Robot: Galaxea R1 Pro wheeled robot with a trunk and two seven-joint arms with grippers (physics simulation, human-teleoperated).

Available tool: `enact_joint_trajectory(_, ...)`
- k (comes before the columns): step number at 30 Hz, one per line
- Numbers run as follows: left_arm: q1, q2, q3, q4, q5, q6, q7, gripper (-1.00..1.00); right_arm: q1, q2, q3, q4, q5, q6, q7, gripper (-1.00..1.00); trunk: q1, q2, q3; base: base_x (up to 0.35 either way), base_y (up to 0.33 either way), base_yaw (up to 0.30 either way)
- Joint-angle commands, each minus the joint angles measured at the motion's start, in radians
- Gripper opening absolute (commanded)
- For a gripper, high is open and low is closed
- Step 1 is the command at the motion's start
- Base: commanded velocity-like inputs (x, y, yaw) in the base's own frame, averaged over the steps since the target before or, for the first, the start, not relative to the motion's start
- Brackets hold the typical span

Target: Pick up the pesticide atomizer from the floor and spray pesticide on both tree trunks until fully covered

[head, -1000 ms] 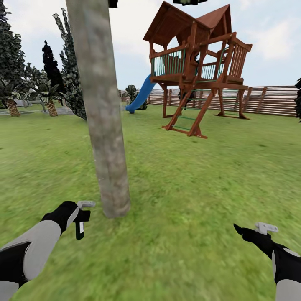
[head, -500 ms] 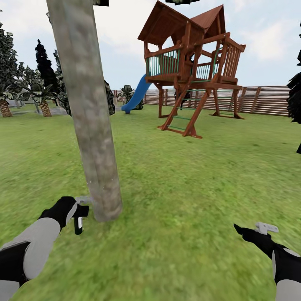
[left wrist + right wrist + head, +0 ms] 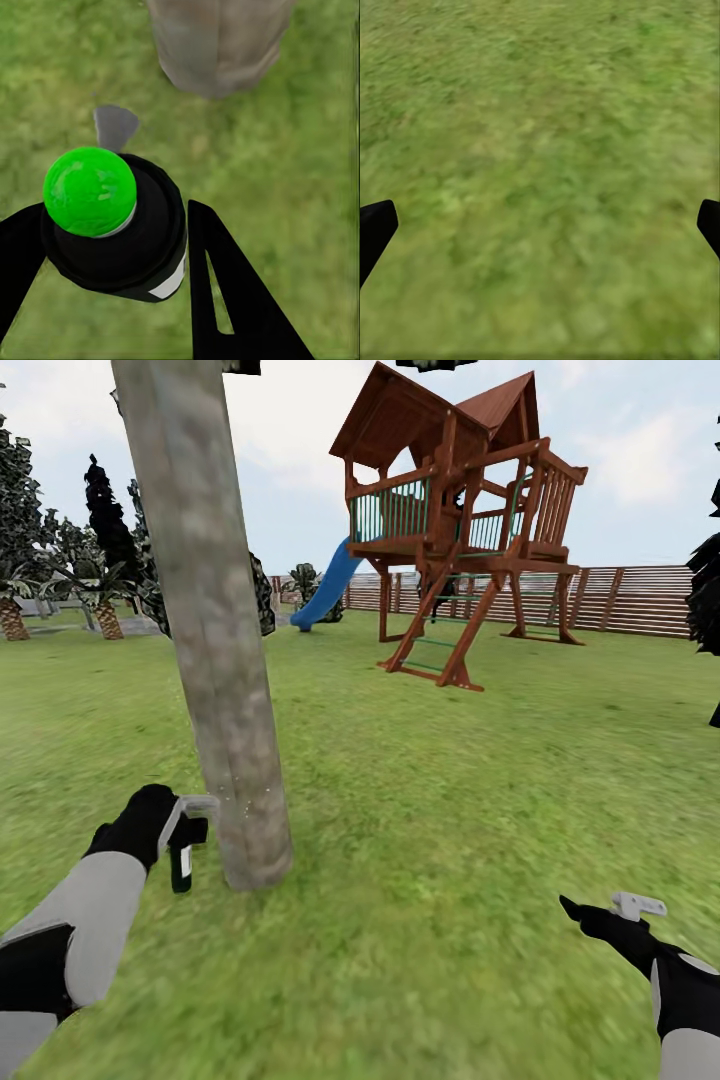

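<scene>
My left gripper is shut on the pesticide atomizer, a small dark sprayer hanging just left of the base of a thick pale grey-brown tree trunk. A few whitish pesticide speckles dot the lower trunk beside the nozzle. The left wrist view shows the atomizer's black body and green cap between the black fingers, its grey nozzle pointing at the trunk base. My right gripper hangs open low over grass, fingertips wide apart.
A wooden play tower with a blue slide stands on the lawn behind the trunk. A slatted brown fence runs along the back right. Dark trees and palm-like plants line the far left.
The view first shifted, bringing the trunk closer to my left hand. Since then my left arm has lifted the atomizer slightly, and speckles show on the lower trunk. The right arm has stayed still.
</scene>
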Motion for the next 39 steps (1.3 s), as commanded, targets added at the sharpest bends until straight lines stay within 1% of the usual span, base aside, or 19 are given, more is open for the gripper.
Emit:
enact_joint_trajectory(1, -0.012, -0.001, -0.001, -0.013, -0.001, 0.005, 0.0, -1.0, 0.0, 0.0, 0.0, 0.0, 0.0, 0.0, 0.0, 1.0, 0.0, 0.0, 0.0, 0.0, 0.0, 0.0)
enact_joint_trajectory(2, -0.022, -0.002, -0.001, -0.018, -0.002, 0.009, 0.0, -1.0, 0.0, 0.0, 0.0, 0.0, 0.0, 0.0, 0.0, 1.0, 0.0, 0.0, 0.0, 0.0, 0.0, 0.0)
enact_joint_trajectory(4, -0.059, -0.003, -0.001, -0.025, -0.003, 0.066, 0.0, -1.0, 0.0, 0.0, 0.0, 0.0, 0.0, 0.0, 0.0, 1.0, 0.0, 0.0, 0.0, 0.0, 0.0, 0.0)
enact_joint_trajectory(5, -0.088, -0.005, -0.001, -0.026, -0.004, 0.077, 0.0, -1.0, 0.0, 0.0, 0.0, 0.0, 0.0, 0.0, 0.0, 1.0, 0.0, 0.0, 0.0, 0.0, 0.0, 0.0)
enact_joint_trajectory(10, -0.192, -0.008, -0.002, -0.024, -0.004, 0.088, 0.0, -1.0, 0.0, -0.001, 0.0, 0.001, 0.0, 0.0, 0.0, 1.0, 0.0, 0.0, 0.0, 0.0, 0.0, 0.0)
enact_joint_trajectory(12, -0.231, -0.014, -0.005, -0.02, -0.003, 0.09, 0.0, -1.0, 0.0, -0.001, 0.0, 0.001, 0.0, 0.0, 0.0, 1.0, 0.0, 0.0, 0.0, 0.0, 0.0, 0.0)
enact_joint_trajectory(13, -0.241, -0.022, -0.012, -0.019, -0.003, 0.09, 0.0, -1.0, 0.0, -0.001, 0.0, 0.001, 0.0, 0.0, 0.0, 1.0, 0.0, 0.0, 0.0, 0.0, 0.0, 0.0)
enact_joint_trajectory(14, -0.255, -0.038, -0.041, -0.018, -0.002, 0.09, 0.0, -1.0, 0.0, -0.001, 0.0, 0.001, 0.0, 0.0, 0.0, 1.0, 0.0, 0.0, 0.0, 0.0, 0.0, 0.0)
enact_joint_trajectory(16, -0.282, -0.049, -0.081, -0.017, -0.004, 0.091, 0.0, -1.0, 0.0, 0.0, 0.0, 0.001, 0.0, 0.0, 0.0, 1.0, 0.0, 0.0, 0.0, 0.0, 0.0, 0.0)
enact_joint_trajectory(17, -0.294, -0.056, -0.091, -0.017, -0.005, 0.091, 0.0, -1.0, 0.0, -0.001, 0.0, 0.001, 0.0, 0.0, 0.0, 1.0, 0.0, 0.0, 0.0, 0.0, 0.0, 0.0)
enact_joint_trajectory(19, -0.317, -0.061, -0.101, -0.016, -0.007, 0.092, 0.0, -1.0, 0.0, -0.001, 0.0, 0.001, 0.0, 0.0, 0.0, 1.0, 0.0, 0.0, 0.0, 0.0, 0.0, 0.0)
enact_joint_trajectory(22, -0.347, -0.061, -0.102, -0.014, -0.008, 0.093, 0.0, -1.0, 0.0, -0.002, 0.0, 0.001, 0.0, 0.001, 0.0, 1.0, 0.0, 0.0, 0.0, 0.0, 0.0, 0.0)
enact_joint_trajectory(24, -0.354, -0.055, -0.106, -0.013, -0.008, 0.093, 0.0, -1.0, 0.0, -0.002, 0.0, 0.001, 0.0, 0.0, 0.0, 1.0, 0.0, 0.0, 0.0, 0.0, 0.0, 0.0)
enact_joint_trajectory(29, -0.356, 0.025, -0.107, -0.013, -0.009, 0.093, 0.0, -1.0, 0.0, -0.002, 0.0, 0.001, 0.0, 0.001, 0.0, 1.0, 0.0, 0.0, 0.0, 0.0, 0.0, 0.0)
enact_joint_trajectory(30, -0.356, 0.029, -0.107, -0.013, -0.014, 0.093, 0.0, -1.0, 0.0, -0.002, 0.0, 0.001, 0.0, 0.001, 0.0, 1.0, 0.0, 0.0, 0.0, 0.0, 0.0, 0.0)
enact_joint_trajectory(33, -0.363, 0.032, -0.106, -0.013, -0.09, 0.094, 0.0, -1.0, 0.0, -0.002, 0.0, 0.001, 0.0, 0.001, 0.0, 1.0, 0.0, 0.0, 0.0, 0.0, 0.0, 0.0)
enact_joint_trajectory(34, -0.38, 0.032, -0.106, -0.013, -0.114, 0.095, 0.0, -1.0, 0.0, -0.002, 0.0, 0.001, 0.0, 0.001, 0.0, 1.0, 0.0, 0.0, 0.0, 0.0, 0.0, 0.0)
enact_joint_trajectory(35, -0.393, 0.031, -0.106, -0.012, -0.12, 0.096, 0.0, -1.0, 0.0, -0.002, 0.0, 0.001, 0.0, 0.001, 0.0, 1.0, 0.0, 0.0, 0.0, 0.0, 0.0, 0.0)
enact_joint_trajectory(39, -0.432, 0.028, -0.105, -0.01, -0.124, 0.097, -0.004, -1.0, 0.0, -0.002, 0.0, 0.001, 0.0, 0.001, 0.0, 1.0, 0.0, 0.0, 0.0, 0.0, 0.0, 0.0)
